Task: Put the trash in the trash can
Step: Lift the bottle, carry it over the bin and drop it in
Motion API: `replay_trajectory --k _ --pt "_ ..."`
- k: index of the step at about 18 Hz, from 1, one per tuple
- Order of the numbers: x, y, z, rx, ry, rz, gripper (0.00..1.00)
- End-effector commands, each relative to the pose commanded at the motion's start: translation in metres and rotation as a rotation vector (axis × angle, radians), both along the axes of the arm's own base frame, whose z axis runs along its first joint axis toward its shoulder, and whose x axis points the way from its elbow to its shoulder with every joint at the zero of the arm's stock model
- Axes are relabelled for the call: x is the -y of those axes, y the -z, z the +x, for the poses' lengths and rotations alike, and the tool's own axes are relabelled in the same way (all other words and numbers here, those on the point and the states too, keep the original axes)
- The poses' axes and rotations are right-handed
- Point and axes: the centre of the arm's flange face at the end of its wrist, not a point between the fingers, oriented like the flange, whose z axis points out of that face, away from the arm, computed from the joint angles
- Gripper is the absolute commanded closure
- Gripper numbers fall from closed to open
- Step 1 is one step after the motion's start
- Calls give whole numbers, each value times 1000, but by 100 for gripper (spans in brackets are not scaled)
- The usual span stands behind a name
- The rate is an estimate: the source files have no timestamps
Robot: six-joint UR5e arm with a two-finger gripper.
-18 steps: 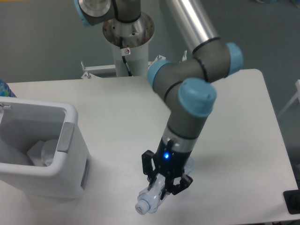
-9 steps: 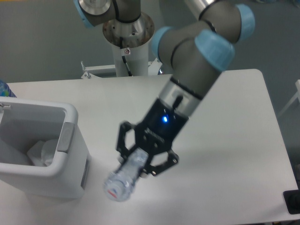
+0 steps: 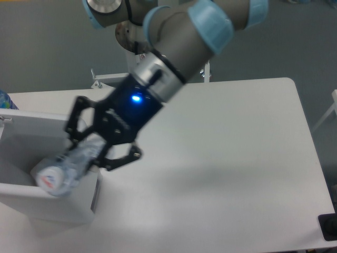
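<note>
Over the white table [image 3: 237,147], jaws hold the bottle [image 3: 68,166] above the trash can [image 3: 47,203] rim.

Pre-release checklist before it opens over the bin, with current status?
1. Grip: gripper shut on the crushed bottle, ok.
2. Bottle over the trash can opening: cap end looks above the interior, the rest crosses the right rim; cannot tell from one view.
3. Height above the rim: cannot tell.
4. Bottle axis: tilted, cap end lower, toward the can, ok.
5. Room inside the can: interior partly hidden by bottle and gripper, cannot tell.
6. Table beside the can free of obstacles for retreat: ok.
</note>
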Motion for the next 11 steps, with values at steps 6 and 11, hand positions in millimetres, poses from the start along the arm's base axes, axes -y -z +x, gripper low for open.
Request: replay_trajectory --k 6,11 --pt "-17 13 40 15 64 -19 60" --pt "-26 41 59 9 99 -17 1"
